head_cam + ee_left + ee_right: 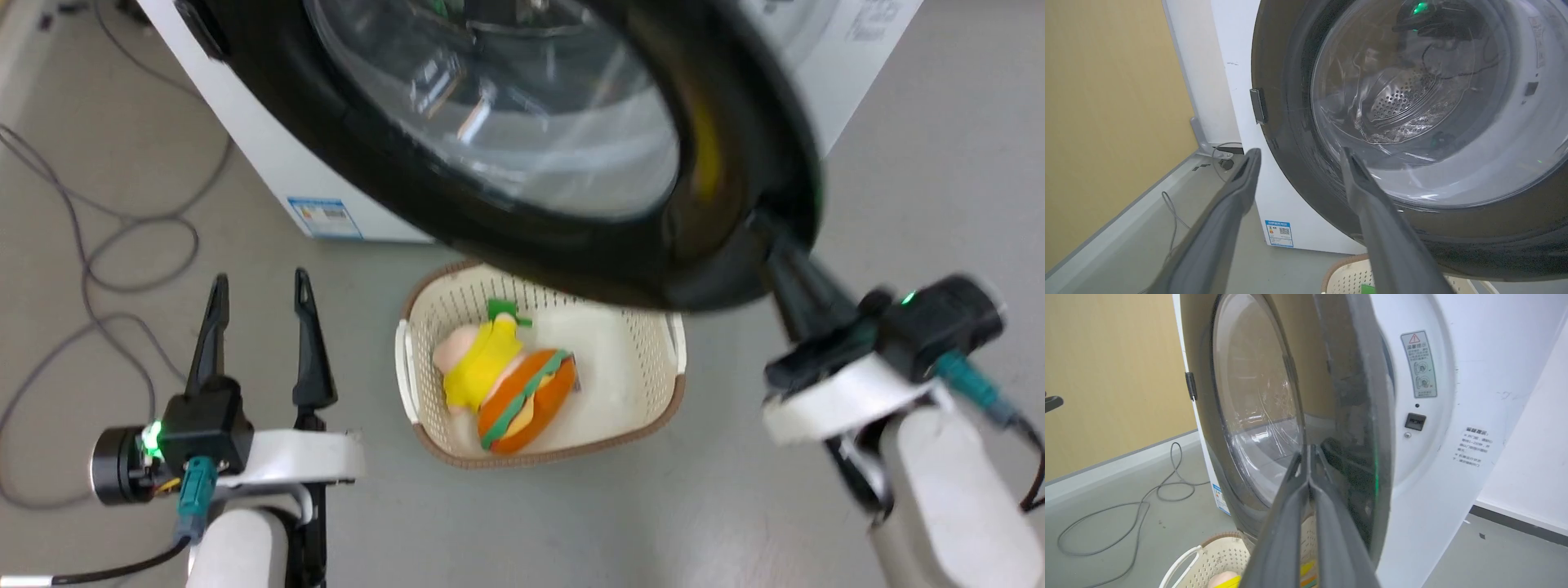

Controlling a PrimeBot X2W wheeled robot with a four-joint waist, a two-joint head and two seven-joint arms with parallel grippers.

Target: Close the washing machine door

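Head view, door: the washing machine door (506, 106) is standing part open in front of the washing machine (269, 155), hanging above the basket (645, 367) on the floor.
Right fingers: the right gripper (771, 237) is being held with its fingers pressed together and nothing between them. The tips are being laid against the black rim at the door's free edge, apparently touching it.
Left fingers: the left gripper (260, 279) is being held spread wide, gripping nothing, low at the left and apart from the door.
Step (judged): a closing push is being made and is not yet done. The latch slot (1414, 421) on the white front is lying uncovered.
Doing it well:
- Contact is best being made out at the free edge, far from the hinge (1257, 106), on the rim and not the glass.
- The push is best being aimed square to the door face and bent round with its arc, so the tips are not being let slide off the glossy curve.
- A firm last press is probably being called for to catch the latch.
Risk: the basket and its plush toy (522, 400) are lying under the sweep. Clearance cannot be told.
Facing: the hinge side is being carried at the robot's left, and the free edge is swung out toward the robot at its right. The outer face is being turned toward the robot and somewhat leftward.
Long axis: none is being shown by a round door. The axis that counts is the upright hinge line.
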